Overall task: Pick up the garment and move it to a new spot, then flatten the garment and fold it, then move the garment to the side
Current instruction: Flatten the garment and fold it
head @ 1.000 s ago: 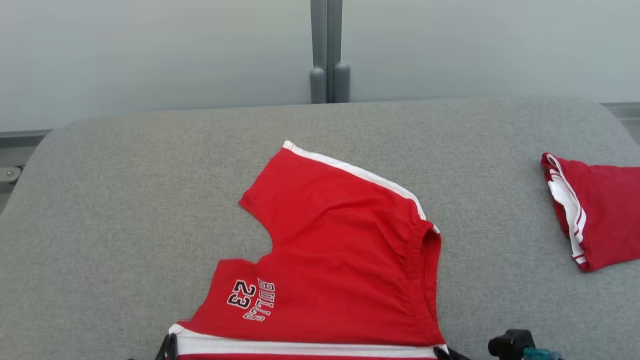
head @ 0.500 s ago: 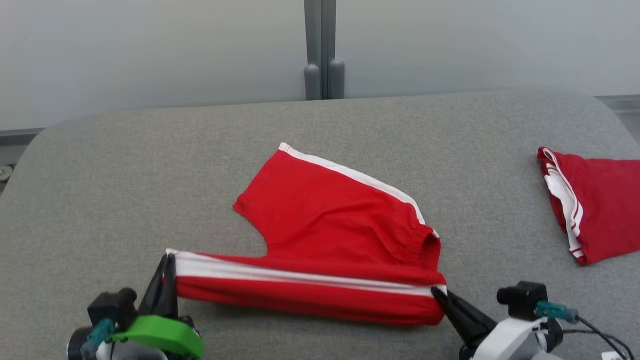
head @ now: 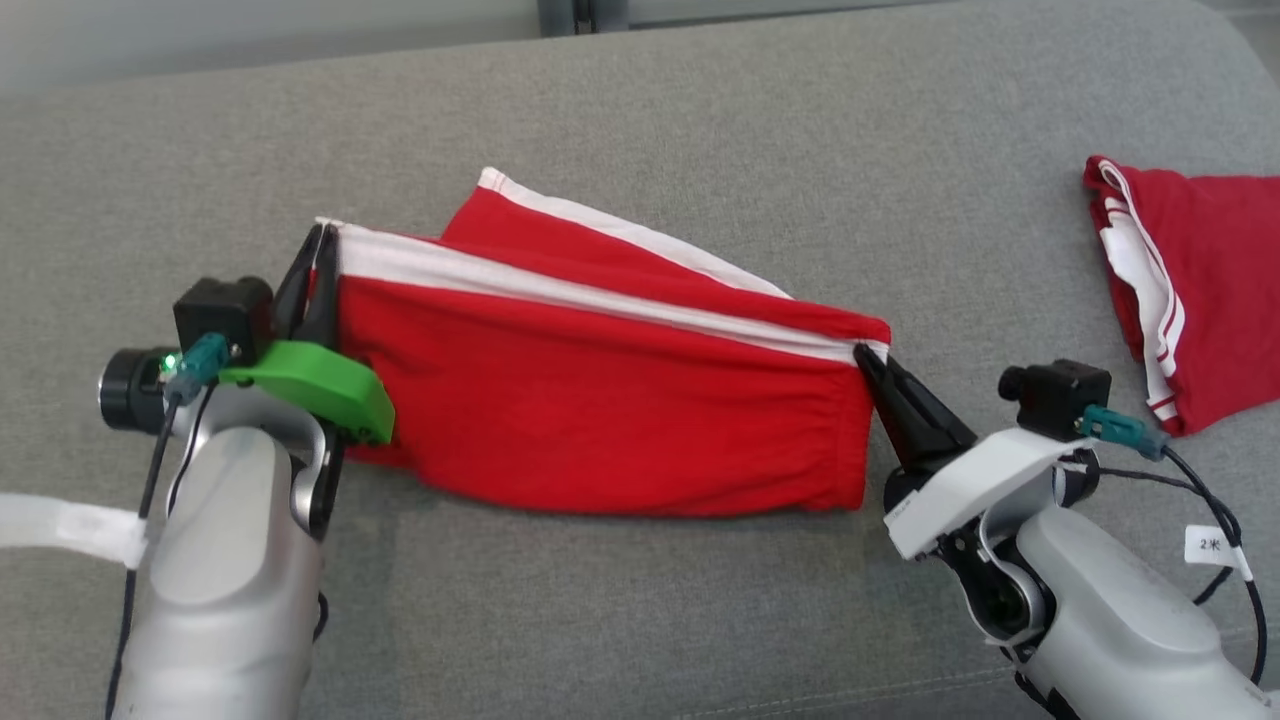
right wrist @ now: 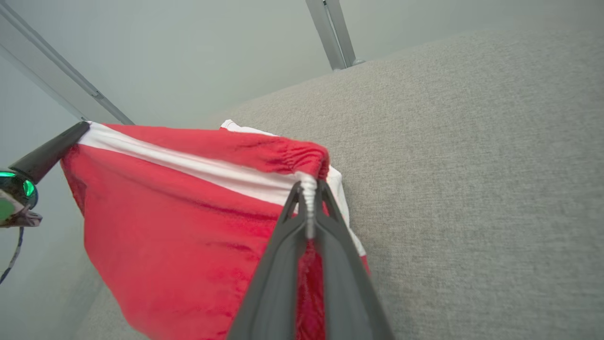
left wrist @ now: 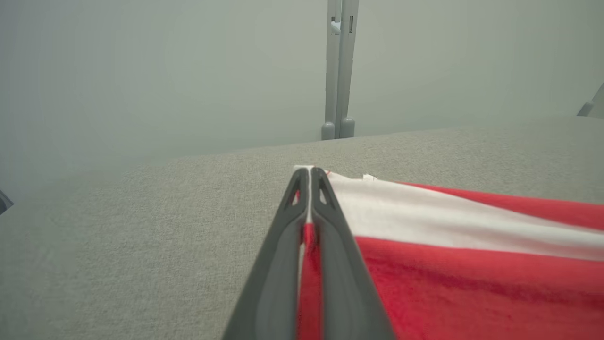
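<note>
The red shorts (head: 600, 420) are stretched over the middle of the grey cushion (head: 640, 100), held up by two corners of a white-striped edge. The left gripper (head: 318, 250) is clenched on the corner toward the cushion's left side, and its two dark fingers press together with red and white cloth pinched between them, as the left wrist view shows plainly. The right gripper (head: 862, 352) is clenched the same way on the gathered waistband corner toward the cushion's right side, with a fold of white trim squeezed between its fingertips.

Between the two grips the striped edge runs taut. The red cloth below it hangs in a broad panel toward the cushion's near edge. A second layer with its own white stripe shows behind the held edge, toward the cushion's far side.

A folded red garment (head: 1210, 280) with white and red trim lies at the cushion's right edge, well apart from the shorts. A grey post (left wrist: 339, 71) stands upright behind the cushion's far edge, against a pale wall.
</note>
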